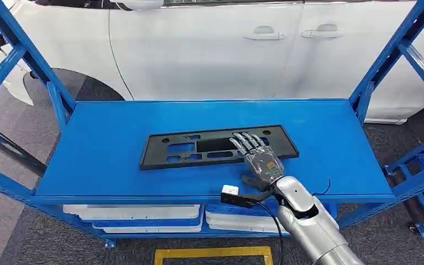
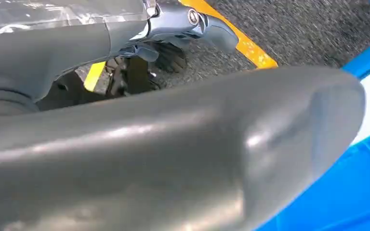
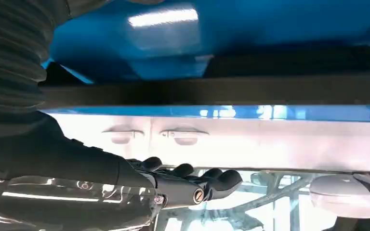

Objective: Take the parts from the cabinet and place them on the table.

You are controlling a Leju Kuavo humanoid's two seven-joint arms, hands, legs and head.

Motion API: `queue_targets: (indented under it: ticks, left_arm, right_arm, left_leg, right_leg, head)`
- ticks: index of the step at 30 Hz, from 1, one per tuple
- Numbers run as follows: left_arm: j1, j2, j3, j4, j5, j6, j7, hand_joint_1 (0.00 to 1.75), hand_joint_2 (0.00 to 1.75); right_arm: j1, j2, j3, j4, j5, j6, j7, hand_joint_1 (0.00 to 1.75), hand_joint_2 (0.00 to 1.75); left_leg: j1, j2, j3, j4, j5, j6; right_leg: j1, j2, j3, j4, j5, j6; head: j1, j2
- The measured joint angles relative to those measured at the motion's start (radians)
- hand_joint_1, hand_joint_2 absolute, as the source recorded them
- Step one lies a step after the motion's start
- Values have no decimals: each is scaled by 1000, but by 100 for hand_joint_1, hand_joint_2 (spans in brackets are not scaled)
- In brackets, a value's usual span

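Observation:
A long black plastic frame part (image 1: pixel 199 147) with several cut-outs lies flat on the top shelf (image 1: pixel 116 127) of the blue cabinet. My right hand (image 1: pixel 258 157) reaches over the shelf's front edge, its fingers spread and laid over the right portion of the part, gripping nothing. In the right wrist view the part's edge (image 3: pixel 231 89) runs as a dark band across the blue shelf, and the dark fingers (image 3: pixel 192 182) stretch out past it. My left hand (image 2: pixel 173 149) hangs low beside the cabinet, thumb and fingers apart with only floor between them.
White panels (image 1: pixel 132 213) are stacked on the lower shelf, more of them (image 1: pixel 237 221) to the right. Blue uprights (image 1: pixel 389 55) frame both shelf ends. A white car (image 1: pixel 210 49) stands close behind. Yellow tape (image 1: pixel 212 254) marks the floor in front.

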Motion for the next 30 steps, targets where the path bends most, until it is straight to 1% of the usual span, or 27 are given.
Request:
queue_targets:
  ticks: [2, 3, 4, 5, 6, 7, 8, 9, 10, 11, 12, 13, 14, 15, 17, 19, 20, 21, 22, 23, 24, 25, 26, 27, 28, 29, 30]
  left_arm:
    - [1, 0, 0, 0, -1, 0, 0, 0, 0]
    - [1, 0, 0, 0, -2, 0, 0, 0, 0]
    - [2, 0, 0, 0, -2, 1, 0, 0, 0]
    - [1, 0, -2, 0, -2, 1, 0, 0, 0]
    - [-2, -1, -2, 0, -2, 1, 0, 0, 0]
    - [-3, -1, -3, 0, -2, 1, 1, 0, 0]
    - [-3, -2, -5, 0, -2, 3, 2, 0, 0]
    - [-3, -2, -7, 0, -2, 4, 3, 0, 0]
    - [-2, -2, -7, 0, -2, 5, 3, 0, 0]
    - [-2, -2, -8, 0, -3, 5, 3, 0, 0]
    - [-2, -2, -9, 0, -3, 5, 4, 0, 0]
    - [-3, -3, -11, 0, -5, 5, 4, 0, 0]
    - [-3, -3, -13, 0, -5, 5, 4, 0, 0]
    - [-5, -3, -15, 0, -6, 5, 6, 0, 0]
    - [-7, -3, -18, 0, -7, 5, 7, 0, 0]
    - [-9, -3, -19, 0, -9, 5, 9, 0, 0]
    - [-9, -3, -20, 0, -10, 5, 9, 0, 0]
    - [-10, -3, -20, 0, -10, 4, 9, 0, 0]
    - [-10, -4, -21, 0, -12, 3, 9, 0, 0]
    - [-9, -4, -22, 0, -13, 3, 9, 0, 0]
    - [-9, -5, -24, 0, -14, 3, 9, 0, 0]
    - [-8, -5, -24, 0, -14, 3, 9, 0, 0]
    - [-7, -5, -25, 0, -14, 3, 9, 0, 0]
    - [-7, -5, -25, 0, -14, 5, 9, 0, 0]
    - [-8, -5, -25, 0, -14, 6, 9, 0, 0]
    - [-8, -5, -26, 0, -15, 6, 9, 0, 0]
    - [-10, -5, -27, 0, -17, 7, 9, 0, 0]
  right_arm:
    - [-2, 1, 2, 6, 1, -5, 2, 0, 175]
    - [-4, 3, 4, 11, 4, -13, 5, 0, 175]
    - [-8, 5, 5, 15, 8, -20, 10, 0, 175]
    - [-13, 6, 6, 20, 13, -30, 15, 0, 175]
    - [-21, 9, 8, 28, 16, -40, 20, 0, 175]
    - [-26, 11, 9, 36, 19, -45, 23, 0, 175]
    - [-27, 16, 11, 46, 21, -48, 23, 0, 175]
    - [-27, 19, 14, 54, 22, -48, 23, 0, 175]
    - [-27, 22, 16, 62, 22, -49, 24, 0, 175]
    - [-29, 24, 18, 68, 23, -50, 24, 0, 175]
    - [-34, 29, 20, 76, 24, -56, 24, 0, 175]
    - [-43, 33, 21, 84, 24, -62, 25, 0, 175]
    - [-54, 37, 22, 94, 24, -71, 25, 0, 175]
    - [-68, 44, 23, 107, 24, -80, 25, 0, 175]
    - [-82, 61, 23, 133, 24, -86, 29, 0, 175]
    - [-89, 74, 24, 154, 24, -86, 30, 0, 175]
    - [-94, 82, 24, 164, 20, -85, 30, 7, 175]
    - [-103, 90, 24, 176, 13, -83, 30, 16, 175]
    - [-112, 100, 23, 190, 3, -80, 27, 44, 175]
    - [-116, 105, 23, 201, -3, -80, 23, 131, 175]
    - [-119, 110, 23, 217, -10, -80, 18, 175, 175]
    - [-119, 113, 23, 228, -15, -80, 14, 175, 175]
    - [-119, 114, 23, 236, -16, -80, 12, 175, 175]
    - [-120, 117, 23, 242, -19, -81, 11, 175, 175]
    - [-123, 120, 23, 248, -21, -82, 11, 175, 175]
    - [-127, 122, 23, 253, -22, -82, 11, 175, 175]
    - [-131, 124, 22, 259, -24, -84, 11, 175, 175]
  left_leg:
    - [-3, -2, -3, 4, 2, 5]
    - [-4, -3, -3, 3, 4, 11]
    - [5, -1, 2, -10, 12, 20]
    - [5, -1, 4, -15, 16, 24]
    - [5, 0, 3, -16, 18, 29]
    - [5, 1, 1, -16, 18, 29]
    - [5, 1, 0, -16, 17, 30]
    - [5, 1, -1, -15, 17, 30]
    - [5, 0, -1, -13, 17, 30]
    - [5, -1, -1, -11, 16, 29]
    - [6, -2, -1, -8, 14, 26]
    - [6, -3, 0, -4, 12, 22]
    - [6, -3, -1, 0, 8, 17]
    - [-3, -2, -7, 7, 4, 10]
    - [0, -1, -8, 4, 6, 1]
    - [3, -1, -7, 1, 6, -13]
    - [8, -1, -12, 17, -6, -20]
    - [7, -1, -31, 59, -35, -24]
    - [8, -1, -68, 140, -79, -28]
    - [8, -1, -107, 224, -115, -31]
    - [8, -1, -142, 296, -140, -33]
    - [8, 0, -163, 334, -142, -34]
    - [8, 0, -159, 320, -120, -33]
    - [8, 0, -135, 266, -83, -31]
    - [8, 0, -91, 172, -30, -28]
    - [8, 0, -49, 84, 11, -23]
    - [6, -1, -26, 28, 18, -18]
  right_leg:
    - [-4, 0, -2, -2, 2, 11]
    - [-6, -1, -1, -6, 4, 17]
    - [-1, -1, -2, -4, 1, 24]
    - [-6, -1, -8, 14, -14, 27]
    - [-8, -1, -35, 72, -53, 30]
    - [-10, -1, -74, 156, -95, 33]
    - [-12, -1, -111, 235, -129, 36]
    - [-14, -1, -145, 306, -150, 40]
    - [-18, -1, -156, 326, -143, 42]
    - [-21, -2, -142, 295, -115, 44]
    - [-23, -2, -106, 221, -71, 43]
    - [-26, -2, -60, 127, -26, 42]
    - [-27, -3, -16, 36, 8, 38]
    - [-19, -3, -7, 8, -7, 34]
    - [-16, 0, -13, 10, -3, 24]
    - [-17, 1, -12, 6, 0, 11]
    - [-21, -2, -8, 0, 4, 3]
    - [-21, -2, -8, -1, 3, -3]
    - [-20, -2, -8, -1, 3, -5]
    - [-18, -2, -8, -1, 3, -7]
    - [-17, -3, -8, 0, 2, -8]
    - [-16, -3, -8, 0, 2, -8]
    - [-15, -2, -7, 0, 2, -8]
    - [-15, -1, -6, 1, 1, -8]
    - [-15, 0, -3, 1, -1, -6]
    - [-15, 1, 0, 1, -3, -3]
    - [-10, 2, -1, 4, -6, 2]
  head:
    - [0, 0]
    - [2, 0]
    - [0, 0]
    - [1, 0]
    - [5, 0]
    - [5, 0]
    - [5, 0]
    - [6, 0]
    - [5, 0]
    - [6, 0]
    - [6, 0]
    - [6, 0]
    - [6, 0]
    - [6, 0]
    - [4, 0]
    - [4, 0]
    - [4, 0]
    - [-1, 0]
    - [-2, 0]
    - [-2, 0]
    - [-2, 0]
    - [-2, 0]
    - [-2, 0]
    - [-3, 0]
    - [-2, 0]
    - [-3, 0]
    - [-2, 0]
